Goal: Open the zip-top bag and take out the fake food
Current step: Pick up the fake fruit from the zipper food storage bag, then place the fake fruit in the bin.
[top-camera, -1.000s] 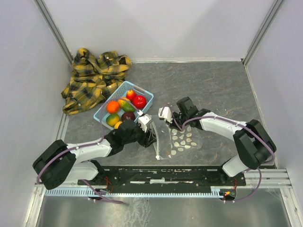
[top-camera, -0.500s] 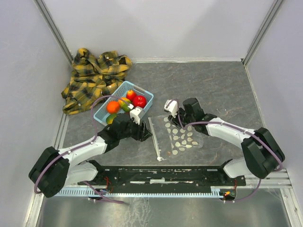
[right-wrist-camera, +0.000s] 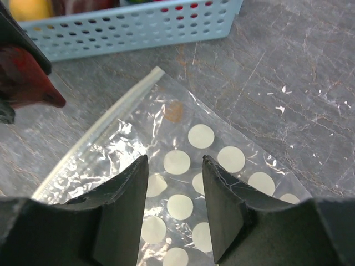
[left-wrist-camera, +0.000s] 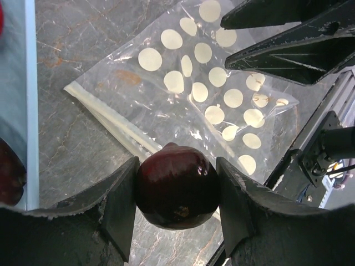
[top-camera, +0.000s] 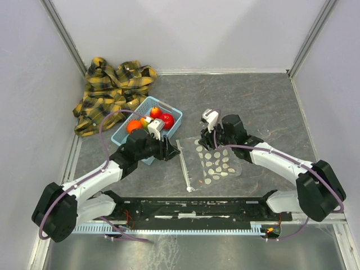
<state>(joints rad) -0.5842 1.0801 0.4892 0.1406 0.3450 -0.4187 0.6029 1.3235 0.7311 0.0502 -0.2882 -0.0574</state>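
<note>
The zip-top bag (top-camera: 212,161) lies flat on the dark table, clear with white dots, its white zip strip (top-camera: 184,166) on the left side. It looks empty. My left gripper (top-camera: 171,152) is shut on a dark maroon fruit (left-wrist-camera: 176,185) and holds it just left of the zip strip (left-wrist-camera: 111,124), above the table. My right gripper (top-camera: 211,140) is open and empty, hovering over the far part of the bag (right-wrist-camera: 188,166). The rest of the fake food, a red fruit (top-camera: 166,120), an orange one (top-camera: 134,126) and others, lies in the light blue basket (top-camera: 175,114).
The basket (right-wrist-camera: 138,25) stands close behind the left gripper and left of the bag. A yellow plaid shirt (top-camera: 112,93) lies crumpled at the back left. Grey walls close in the table on three sides.
The left gripper rose, away from the bag, with the maroon fruit in it. The bag dropped from raised to flat. The right gripper rose.
</note>
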